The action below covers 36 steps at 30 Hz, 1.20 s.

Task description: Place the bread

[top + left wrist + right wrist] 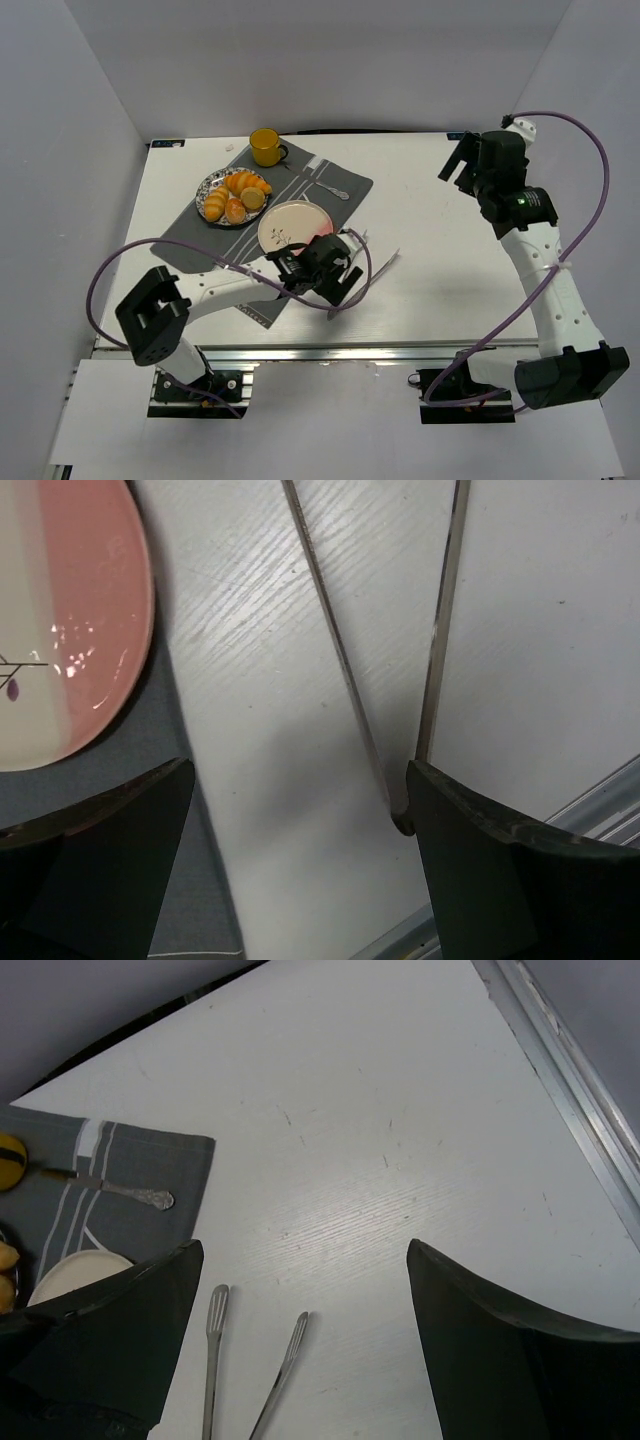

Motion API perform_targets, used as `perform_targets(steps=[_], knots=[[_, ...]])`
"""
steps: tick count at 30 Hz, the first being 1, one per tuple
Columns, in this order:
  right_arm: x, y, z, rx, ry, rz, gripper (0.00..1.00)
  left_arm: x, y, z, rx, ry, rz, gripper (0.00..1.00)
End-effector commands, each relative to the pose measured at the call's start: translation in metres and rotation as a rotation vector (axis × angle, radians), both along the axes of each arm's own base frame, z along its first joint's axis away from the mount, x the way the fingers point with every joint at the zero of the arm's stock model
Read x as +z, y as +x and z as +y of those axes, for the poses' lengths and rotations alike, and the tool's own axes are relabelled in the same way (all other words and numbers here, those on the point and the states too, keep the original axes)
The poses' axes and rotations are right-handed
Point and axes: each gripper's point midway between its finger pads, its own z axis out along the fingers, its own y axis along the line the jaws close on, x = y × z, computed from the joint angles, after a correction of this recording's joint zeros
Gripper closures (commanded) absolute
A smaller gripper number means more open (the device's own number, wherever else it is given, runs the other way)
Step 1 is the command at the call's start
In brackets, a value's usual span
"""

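Observation:
Several golden bread pieces [234,194] lie piled in a patterned dish [207,190] on the grey placemat [190,235]. A cream and pink plate [290,224] next to it holds nothing. My left gripper [342,268] hangs low by that plate's right rim, open, over metal tongs [378,266] lying on the table. In the left wrist view the tongs [345,670] run between my fingers [520,870], their joined end by the right one, and the plate [70,620] shows at upper left. My right gripper [462,160] is open at the far right, holding nothing.
A yellow cup [266,147] stands at the placemat's far corner, with a knife [327,186] beside it. The right wrist view shows the tongs' tips [214,1312], the knife [125,1193] and the table's metal edge rail [570,1090]. Purple cables loop off both arms.

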Motion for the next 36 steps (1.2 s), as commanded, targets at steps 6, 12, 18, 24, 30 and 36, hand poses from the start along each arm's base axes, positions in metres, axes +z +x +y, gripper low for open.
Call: perform_targets(steps=[6, 12, 18, 24, 30, 36], knots=[[-0.005, 0.003, 0.008, 0.121, 0.049, -0.020, 0.11, 0.013, 0.015, -0.034, 0.011, -0.031, -0.060, 0.02], [-0.017, 0.004, 0.011, 0.139, 0.067, -0.003, 0.11, 0.000, 0.018, -0.057, 0.026, -0.075, -0.019, 0.02], [-0.021, 0.006, 0.009, 0.144, 0.068, -0.002, 0.11, -0.018, 0.020, -0.065, 0.076, -0.079, 0.007, 0.02], [-0.030, 0.006, 0.011, 0.153, 0.082, 0.011, 0.11, -0.024, 0.020, -0.074, 0.103, -0.102, 0.011, 0.02], [-0.033, 0.006, 0.012, 0.160, 0.094, 0.013, 0.11, -0.035, 0.022, -0.076, 0.105, -0.098, 0.013, 0.02], [-0.034, 0.005, 0.010, 0.157, 0.090, 0.013, 0.12, -0.056, 0.024, -0.081, 0.105, -0.065, 0.034, 0.04]])
